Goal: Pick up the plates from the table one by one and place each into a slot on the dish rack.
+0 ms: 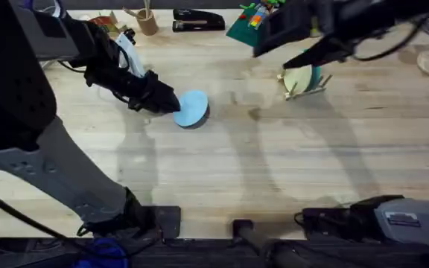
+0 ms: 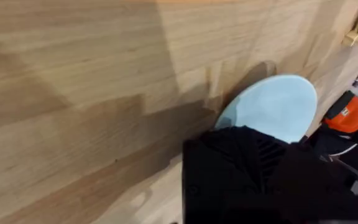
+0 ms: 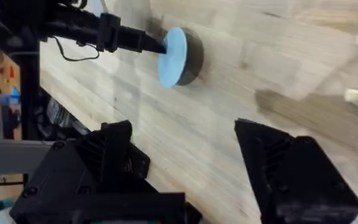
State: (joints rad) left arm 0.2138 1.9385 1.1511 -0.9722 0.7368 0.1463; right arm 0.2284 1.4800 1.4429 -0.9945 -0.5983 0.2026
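Left gripper [image 1: 171,104] fingers pinching near rim of light blue plate [image 1: 193,109] on counter [image 1: 274,164]; hold it still for the right gripper to take. Right gripper [image 3: 191,155] fingers spread, moving toward the plate.

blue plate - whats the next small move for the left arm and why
Probably keep the blue plate still for the right gripper to take. The left gripper looks closed on the plate's edge, and the plate appears tilted off the table, casting a shadow beneath. The rack already holds a cream plate, and the right gripper is open and moving near it.
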